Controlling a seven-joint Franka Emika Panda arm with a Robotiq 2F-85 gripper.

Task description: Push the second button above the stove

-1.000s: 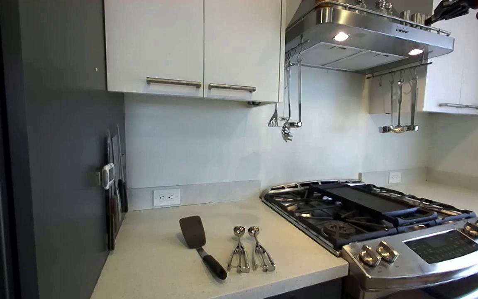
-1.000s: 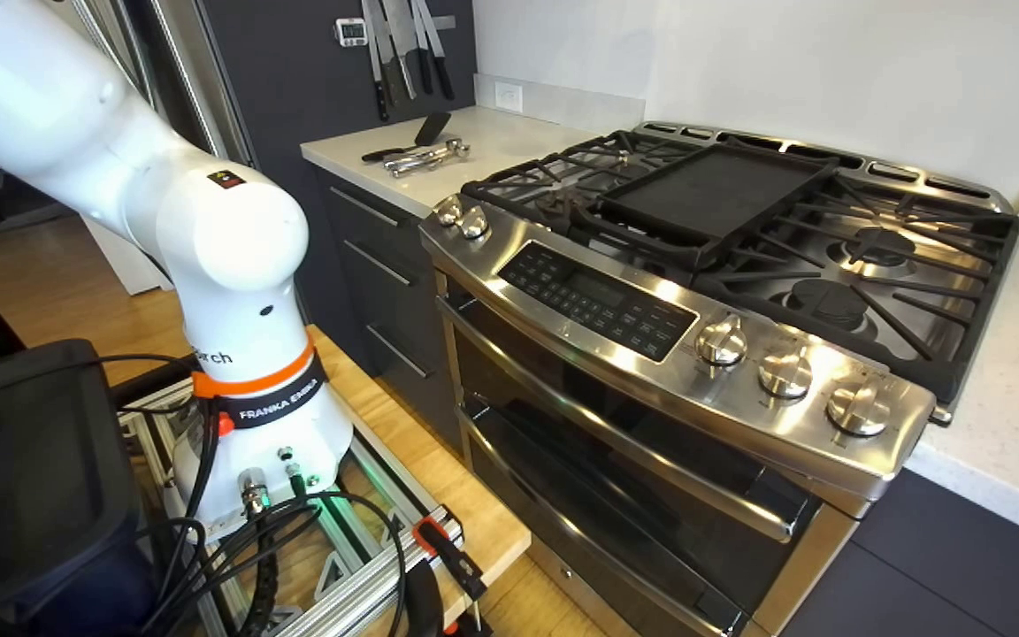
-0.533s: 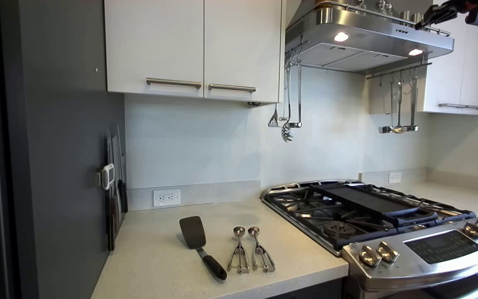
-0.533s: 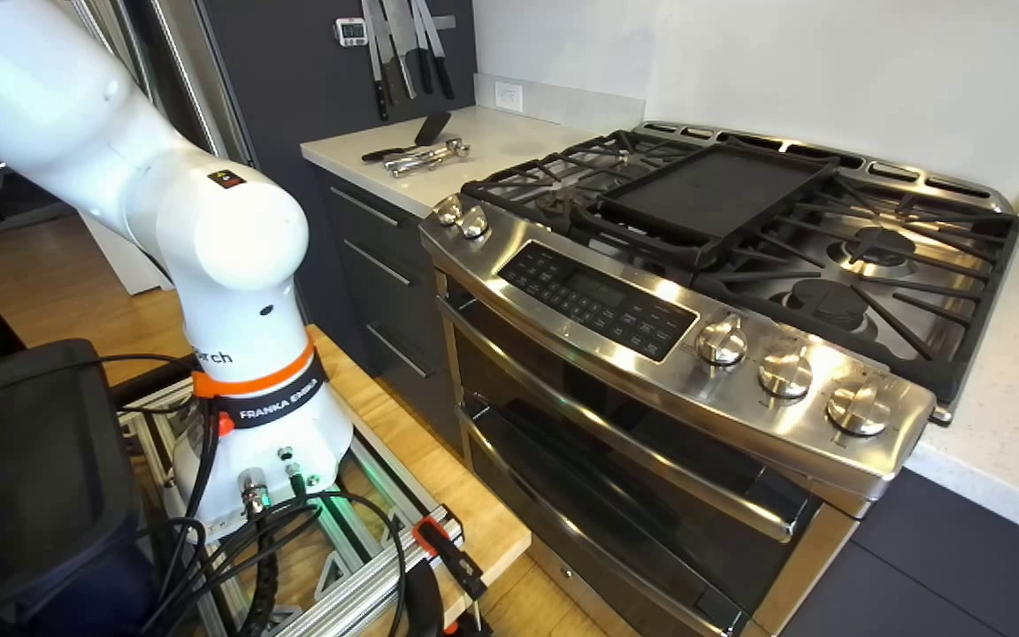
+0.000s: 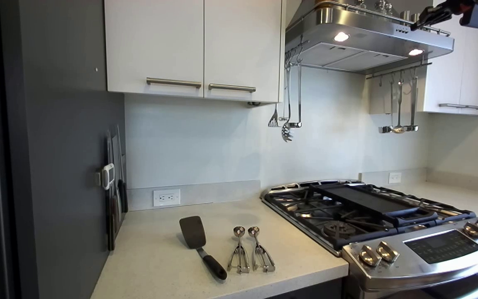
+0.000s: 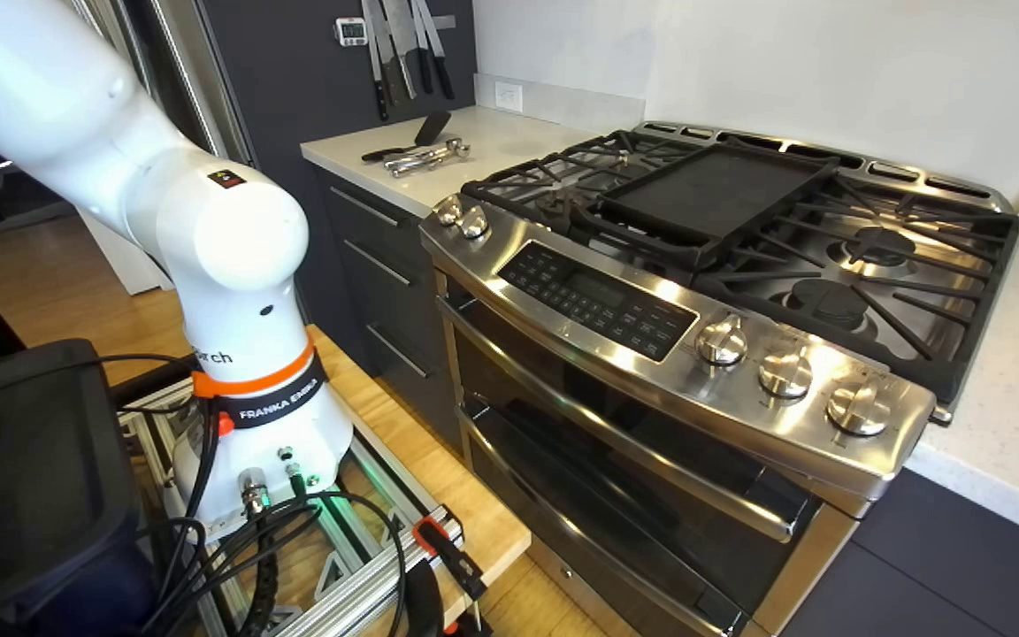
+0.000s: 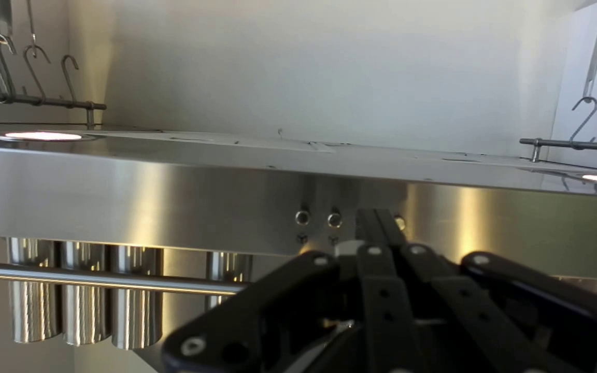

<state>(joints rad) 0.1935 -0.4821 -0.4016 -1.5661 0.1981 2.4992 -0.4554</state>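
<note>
stove (image 5: 394, 237), stainless, black-grated: at four o'clock in an exterior view. hood (image 5: 371, 28), steel: at the stove's twelve o'clock, overhead. gripper (image 7: 376, 215), black: jaws meeting, holding nothing; overlaps the hood's front in the wrist view. buttons (image 7: 334, 220), round: two visible at its tips' nine o'clock, one at three; contact cannot be told.

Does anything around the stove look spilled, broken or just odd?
No, nothing stands out. The griddle sits on the stove, the spatula and two scoops lie on the counter, and no spill or damage shows. In the wrist view the hood appears upside down, but an exterior view shows it upright.
</note>
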